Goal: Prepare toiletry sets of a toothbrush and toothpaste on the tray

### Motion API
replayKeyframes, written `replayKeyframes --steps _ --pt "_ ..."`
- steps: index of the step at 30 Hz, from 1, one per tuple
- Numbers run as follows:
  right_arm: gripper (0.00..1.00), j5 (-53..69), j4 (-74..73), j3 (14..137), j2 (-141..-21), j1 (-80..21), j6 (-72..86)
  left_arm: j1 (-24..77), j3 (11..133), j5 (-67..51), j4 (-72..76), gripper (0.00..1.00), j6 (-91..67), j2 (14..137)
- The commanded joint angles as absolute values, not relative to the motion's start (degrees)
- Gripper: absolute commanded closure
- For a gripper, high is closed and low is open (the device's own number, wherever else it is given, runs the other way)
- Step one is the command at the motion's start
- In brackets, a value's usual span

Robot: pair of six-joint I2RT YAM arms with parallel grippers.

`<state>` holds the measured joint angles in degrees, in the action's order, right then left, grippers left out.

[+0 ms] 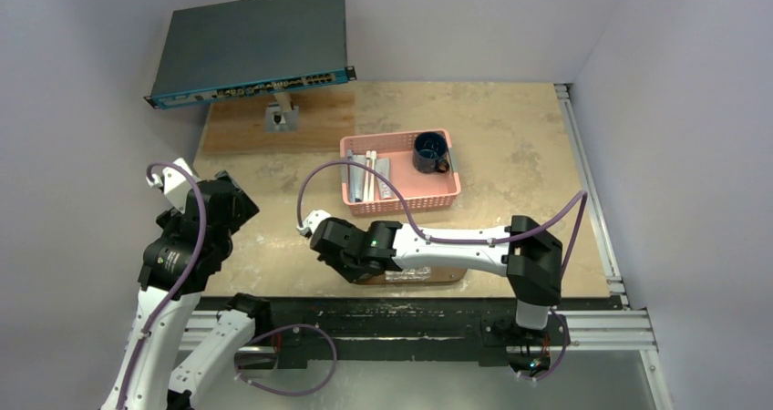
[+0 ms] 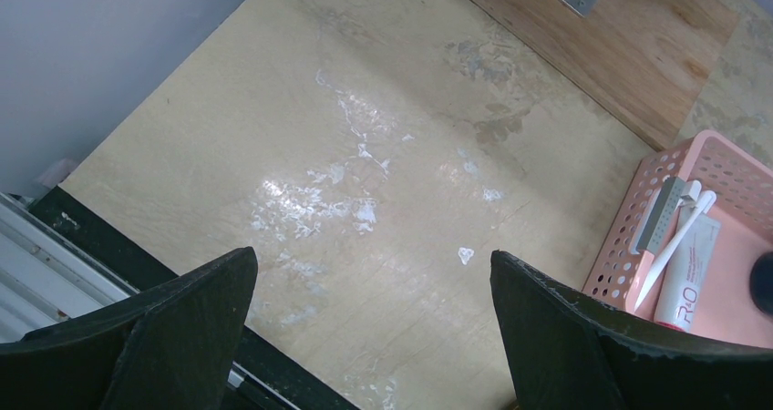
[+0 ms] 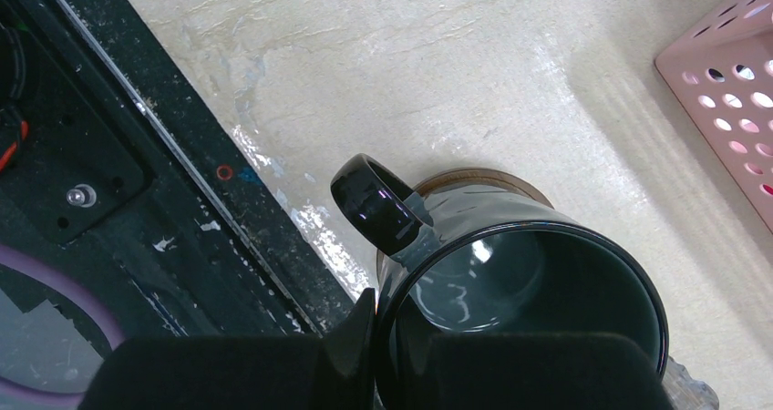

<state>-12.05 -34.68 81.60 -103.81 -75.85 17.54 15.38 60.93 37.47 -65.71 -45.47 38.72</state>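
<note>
Pinching dark mug wall between right gripper jaws, over tray end at near table edge. Seeing toothbrushes and tubes lying in pink basket, none on tray yet. Holding left gripper spread wide above table. Judging mug placement in hand; next likely needing release, then reaching into basket.
</note>
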Motion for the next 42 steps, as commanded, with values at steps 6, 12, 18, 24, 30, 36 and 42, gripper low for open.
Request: replayKeyframes --steps 6,12,18,24,30,36,42 --pt "1.0 -13.2 -33.1 81.1 -101.2 -76.3 18.5 14.6 62.3 37.1 -65.1 0.0 -45.6 39.3" --pt "0.83 -13.3 -32.9 81.2 -100.8 -76.3 18.9 14.4 62.3 36.7 -65.0 0.0 -45.5 39.5" --pt "0.63 -14.4 -33.9 82.5 -100.0 -76.4 19.3 14.2 62.2 36.2 -64.8 0.0 -45.3 39.6" --pt "0.59 -16.2 -35.3 84.4 -98.8 -76.7 20.1 14.0 62.2 35.7 -64.6 0.0 -44.9 39.9" --pt "0.57 -18.7 -38.5 86.9 -97.3 -76.6 21.0 13.9 62.1 35.0 -64.1 0.0 -44.4 40.0" --pt "0.56 -25.3 -42.7 89.7 -95.9 -76.0 20.9 13.6 61.8 33.1 -63.0 0.0 -43.0 40.3" --pt "0.56 -26.1 -43.5 90.0 -92.8 -70.5 20.9 13.5 61.4 31.3 -61.9 0.0 -41.8 40.5"
